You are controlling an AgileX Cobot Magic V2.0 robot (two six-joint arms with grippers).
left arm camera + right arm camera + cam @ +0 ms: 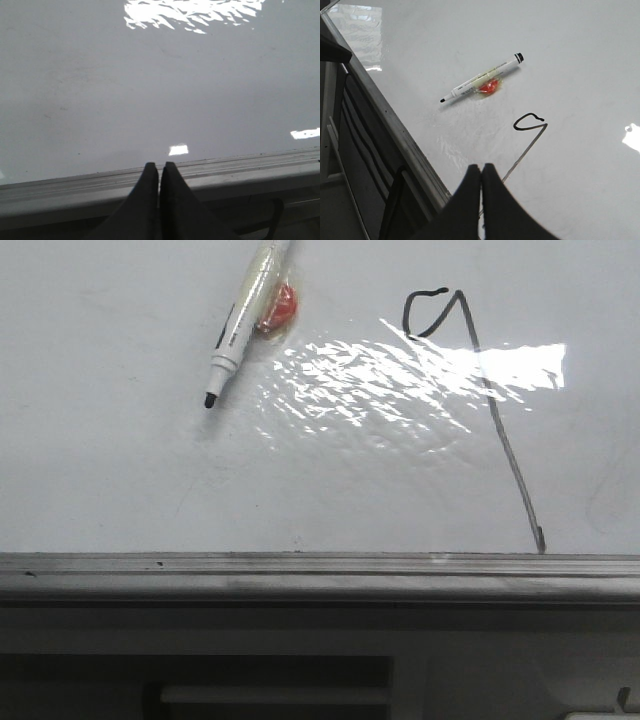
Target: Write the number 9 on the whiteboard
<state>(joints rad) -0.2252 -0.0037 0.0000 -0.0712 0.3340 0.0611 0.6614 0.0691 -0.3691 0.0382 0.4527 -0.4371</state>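
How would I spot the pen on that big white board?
Find the whiteboard with bright glare at its middle. Left of the drawn number 9 lies the marker, uncapped, black tip toward the board's metal edge. It alone has a red blob stuck to it.

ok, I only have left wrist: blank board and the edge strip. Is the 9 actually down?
Observer: Yes. The number 9 is on the whiteboard, with a small open loop on top and a long slanted tail reaching the edge strip.
Operator: Where's the marker?
Observer: The marker lies flat on the board left of the 9, bare tip pointing toward the near edge, clear of the line.
Operator: Right gripper holding anything?
Observer: No. The right gripper is shut with nothing between its fingers. In its wrist view the tail's lower end runs behind the fingertips.
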